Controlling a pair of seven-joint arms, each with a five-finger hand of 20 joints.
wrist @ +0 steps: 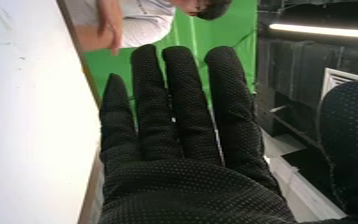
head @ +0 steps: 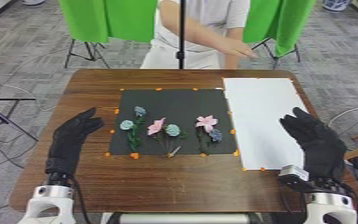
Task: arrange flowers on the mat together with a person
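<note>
Flowers (head: 206, 121) lie on the black mat (head: 171, 97), six blooms in all: two pink and four blue; two blue ones sit toward the mat's left, one pink and one blue near its middle, and one pink and one blue toward its right; their stems and green leaves run mostly toward the near edge. One white sheet (head: 257, 120) lies beside the mat's right edge; over ten orange tabs (head: 135, 156) mark the borders of the two.

Two blue-and-white pots (head: 336, 5) stand on the floor beyond the table (head: 184, 190), cut off by the head view's top edge; I cannot tell what they hold.

The left hand (head: 69, 137) is open, fingers extended, left of the mat and apart from the flowers; the right hand (head: 319, 142) is open too, over the sheet's right border, its fingers straight in the right wrist view; the sheet's width lies between it and the mat; a broad strip of bare wood runs between the mat and the table's near edge, a narrower one along the far edge.
</note>
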